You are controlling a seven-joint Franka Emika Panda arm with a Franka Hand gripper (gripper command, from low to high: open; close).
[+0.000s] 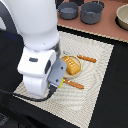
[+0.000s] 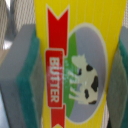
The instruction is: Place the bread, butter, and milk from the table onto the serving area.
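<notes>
Cream striped fabric of the serving area (image 1: pixel 97 75) lies on the black bench (image 1: pixel 112 100) in the exterior view. The white Panda arm (image 1: pixel 37 45) fills the exterior view's left and hangs low over the mat, hiding most of its far left corner. The bread (image 1: pixel 73 64), an orange-brown loaf, sits on the round tan plate (image 1: pixel 66 60) near the middle of the mat, just beside the arm's wrist housing. One orange-brown stick (image 1: pixel 87 58) lies on the mat toward the exterior view's right of the plate; a second orange-brown stick (image 1: pixel 73 84) lies on the near side of the plate. A sliver of yellow shows at the lower edge of the wrist housing; the pincer itself is hidden by the arm in this view. Two dark pots (image 1: pixel 80 10) stand on the reddish-brown counter (image 1: pixel 100 26) beyond the mat. The milk cannot be located.

Wrist view: the butter (image 2: pixel 77 60), a yellow box with a red banner and a cow picture, fills the frame between the two pads (image 2: pixel 22 75). Pads are grey with green facing, one at each long side of the box, both touching it. The pincer (image 2: pixel 75 70) is clamped on the butter. Striped mat fabric shows behind the box.
</notes>
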